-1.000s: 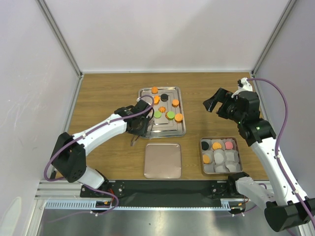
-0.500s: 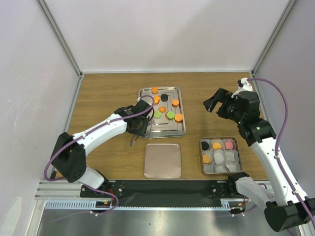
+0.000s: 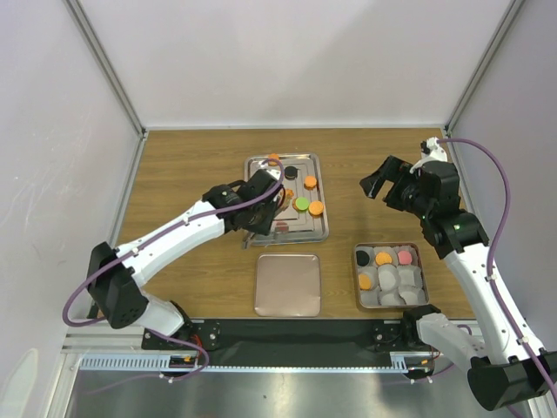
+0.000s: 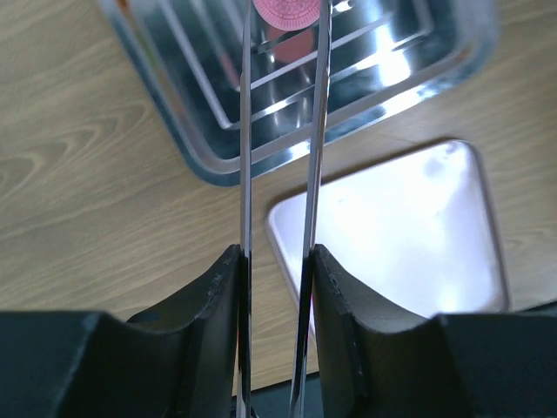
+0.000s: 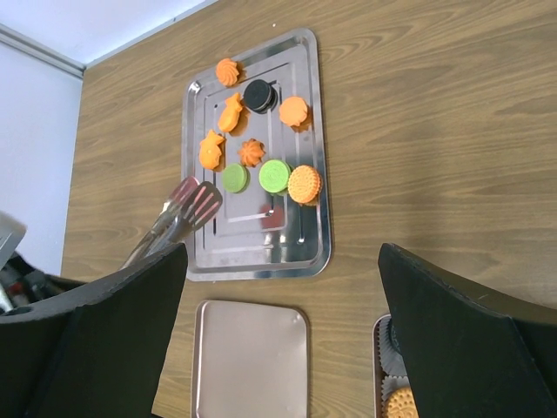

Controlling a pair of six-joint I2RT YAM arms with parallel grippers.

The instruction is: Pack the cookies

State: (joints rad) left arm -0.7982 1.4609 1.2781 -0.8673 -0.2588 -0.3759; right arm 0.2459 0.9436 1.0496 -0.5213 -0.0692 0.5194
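1. Your left fingers [image 4: 207, 300] are closing in and squeezing the tongs [image 4: 244, 174], whose tips are pinching a pink cookie [image 4: 287, 10]. I judge a pick is underway.
2. The tongs are now reaching ahead over the tray [image 4: 196, 157], having come in from beside it. The other cookies [image 5: 274, 175] are lying beyond the tips.
3. Your right fingers [image 5: 461, 348] are standing wide apart, holding nothing, while the box [image 3: 390, 246] is waiting off to the right.

Cut off at the top edge of the left wrist view: pink cookie [image 4: 291, 10], tips of the tongs [image 4: 244, 131], far part of the tray [image 4: 383, 52]. Overhead, tray's left side hidden under the left arm [image 3: 187, 228]. Box [image 5: 383, 361] clipped at lower right of the right wrist view.
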